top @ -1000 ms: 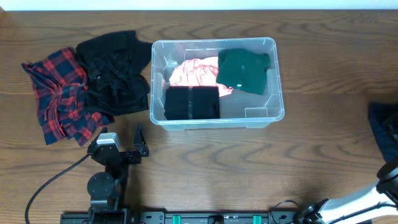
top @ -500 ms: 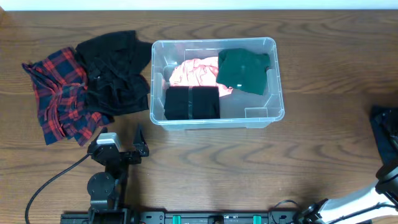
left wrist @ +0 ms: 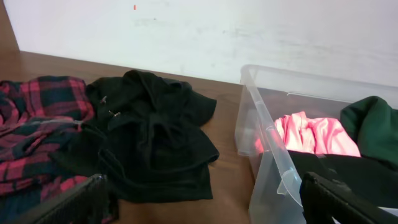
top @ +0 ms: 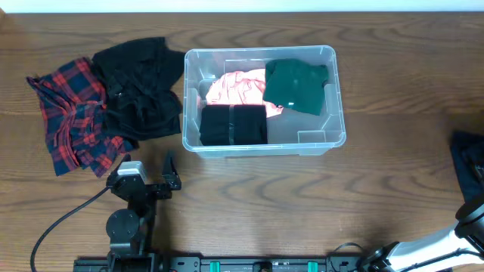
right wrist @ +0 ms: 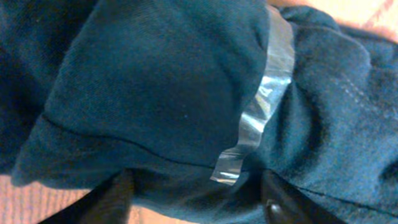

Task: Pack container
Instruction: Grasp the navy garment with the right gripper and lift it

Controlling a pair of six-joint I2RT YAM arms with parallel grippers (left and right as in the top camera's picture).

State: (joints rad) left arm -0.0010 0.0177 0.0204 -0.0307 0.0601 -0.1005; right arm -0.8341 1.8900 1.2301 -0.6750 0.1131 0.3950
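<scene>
The clear container (top: 338,113) stands mid-table and holds a pink garment (top: 238,87), a green one (top: 296,85) and a folded black one (top: 233,125). In the left wrist view its near wall (left wrist: 264,165) is at the right. My left gripper (top: 172,172) (left wrist: 205,205) rests open and empty in front of it. A dark blue garment (top: 469,155) (right wrist: 155,87) with a silver strip (right wrist: 258,115) lies at the table's right edge. My right gripper (right wrist: 199,199) is low over it, fingers apart on either side of a bunched fold.
A black garment (top: 140,87) (left wrist: 149,130) and a red plaid garment (top: 72,113) (left wrist: 37,124) lie in a pile left of the container. The left arm's cable (top: 68,219) runs along the front. A pale wall (left wrist: 217,31) backs the table.
The dark blue garment at the right edge has shifted slightly. The container, its contents and the left arm have not moved.
</scene>
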